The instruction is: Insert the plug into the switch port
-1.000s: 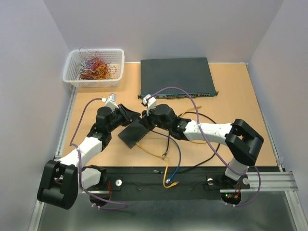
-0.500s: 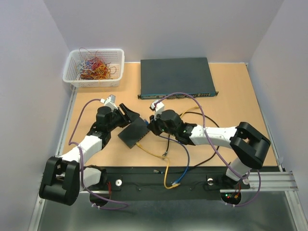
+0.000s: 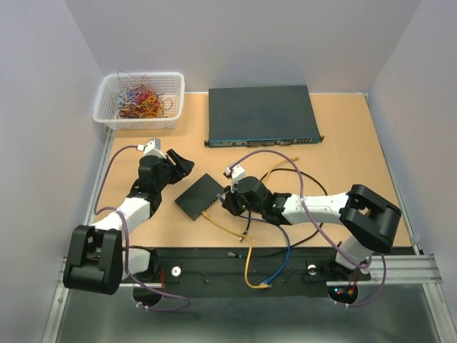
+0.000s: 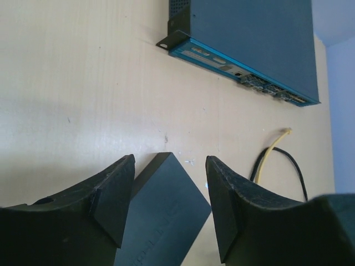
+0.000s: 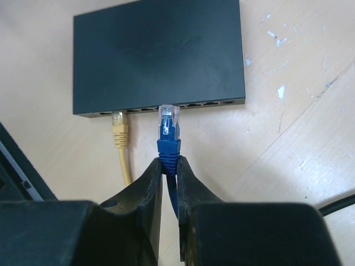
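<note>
Your right gripper point(image 5: 169, 166) is pinched shut on the boot of the clear-tipped blue plug point(image 5: 168, 119) — the tip sits just short of the port row point(image 5: 188, 104) on the small flat black plastic box point(image 5: 158, 55), beside a seated yellow cable point(image 5: 120, 136). The plug's light and stiff w/ a fragile latch, so hold the boot, not the floppy cord. The box prob. slides easily — your left gripper point(image 4: 169, 166) stands open, clear of it.

Small black box point(image 4: 163, 216), partly behind jaws
</note>
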Robot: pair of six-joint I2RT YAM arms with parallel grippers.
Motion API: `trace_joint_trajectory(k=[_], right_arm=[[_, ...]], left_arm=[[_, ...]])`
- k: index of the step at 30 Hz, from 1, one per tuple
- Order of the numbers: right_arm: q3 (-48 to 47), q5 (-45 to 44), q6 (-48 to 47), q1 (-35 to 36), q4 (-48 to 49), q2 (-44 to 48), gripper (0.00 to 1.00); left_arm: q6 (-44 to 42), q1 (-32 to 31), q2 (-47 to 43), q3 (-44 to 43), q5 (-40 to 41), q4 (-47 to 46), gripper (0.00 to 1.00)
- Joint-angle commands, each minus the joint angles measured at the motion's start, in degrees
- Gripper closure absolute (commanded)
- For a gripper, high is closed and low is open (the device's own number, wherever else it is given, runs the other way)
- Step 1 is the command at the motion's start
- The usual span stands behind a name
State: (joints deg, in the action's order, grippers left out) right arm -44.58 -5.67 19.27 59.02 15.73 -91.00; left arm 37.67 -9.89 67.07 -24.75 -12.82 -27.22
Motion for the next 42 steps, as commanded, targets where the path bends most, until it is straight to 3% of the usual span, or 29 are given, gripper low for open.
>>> trace_joint_trajectory(k=[1,11,42], right_arm=[[-2.1,-1.8,2.3,1.8,-2.0,-3.6,1.00],[-6.9,-3.0,3.0,4.3,-3.5,-10.9,1.00],[-14.6,-0.8,2.9,5.2,-9.5,-16.0,1.00]], left_arm=[[-2.3,0.4,3.1,-0.1,2.3,-3.4,0.36],[-1.0,0.3,9.1,0.3,-1.3,-4.8,0.38],[0.0,0.3,10.7,2.7,-3.5,-7.2,0.41]])
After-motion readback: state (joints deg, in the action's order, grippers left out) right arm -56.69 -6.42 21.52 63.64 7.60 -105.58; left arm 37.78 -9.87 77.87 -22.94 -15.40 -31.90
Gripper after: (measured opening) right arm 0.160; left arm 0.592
